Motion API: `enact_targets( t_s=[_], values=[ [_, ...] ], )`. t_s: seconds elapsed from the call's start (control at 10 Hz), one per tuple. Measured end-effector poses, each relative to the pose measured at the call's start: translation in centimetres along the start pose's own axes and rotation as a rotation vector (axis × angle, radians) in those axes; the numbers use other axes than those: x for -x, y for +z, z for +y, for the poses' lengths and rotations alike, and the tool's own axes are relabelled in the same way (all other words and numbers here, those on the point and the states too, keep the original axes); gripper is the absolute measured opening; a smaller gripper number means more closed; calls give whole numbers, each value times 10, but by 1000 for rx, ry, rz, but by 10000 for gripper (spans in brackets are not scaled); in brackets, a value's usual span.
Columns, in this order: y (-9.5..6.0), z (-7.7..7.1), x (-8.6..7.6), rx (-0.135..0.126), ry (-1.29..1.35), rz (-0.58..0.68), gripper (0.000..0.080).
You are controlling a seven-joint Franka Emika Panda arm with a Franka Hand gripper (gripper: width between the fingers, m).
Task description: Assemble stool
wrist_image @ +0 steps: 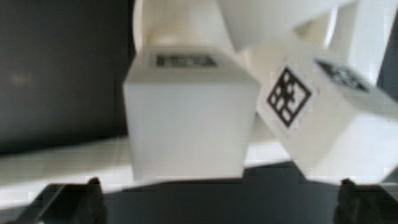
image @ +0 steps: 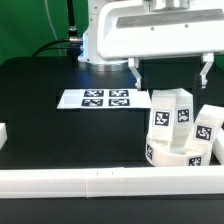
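The stool's white parts lie clustered at the exterior view's right. The round seat (image: 178, 156) lies flat near the front rail. One blocky leg (image: 170, 113) stands upright on it, and other tagged legs (image: 208, 126) lean beside it. My gripper (image: 169, 76) hangs open and empty just above the upright leg, one finger on each side. In the wrist view the upright leg (wrist_image: 185, 112) fills the middle, with a tilted tagged leg (wrist_image: 313, 100) next to it. My gripper (wrist_image: 222, 203) is spread wide, and only its dark fingertips (wrist_image: 73, 200) show at the edge.
The marker board (image: 93, 98) lies flat on the black table at the exterior view's left of the parts. A long white border rail (image: 90, 183) runs along the front, and a short rail piece (image: 3, 134) sits at the left edge.
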State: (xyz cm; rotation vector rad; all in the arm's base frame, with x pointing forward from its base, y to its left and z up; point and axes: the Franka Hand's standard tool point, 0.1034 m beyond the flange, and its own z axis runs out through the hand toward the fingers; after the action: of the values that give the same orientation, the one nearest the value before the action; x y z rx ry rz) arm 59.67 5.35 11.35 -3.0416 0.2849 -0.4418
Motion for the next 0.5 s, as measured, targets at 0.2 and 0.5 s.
enact_targets(
  t_s=[0.2, 0.5],
  values=[
    [0, 2, 8, -10, 9, -174, 648],
    [2, 3, 6, 1, 16, -231, 648]
  ],
)
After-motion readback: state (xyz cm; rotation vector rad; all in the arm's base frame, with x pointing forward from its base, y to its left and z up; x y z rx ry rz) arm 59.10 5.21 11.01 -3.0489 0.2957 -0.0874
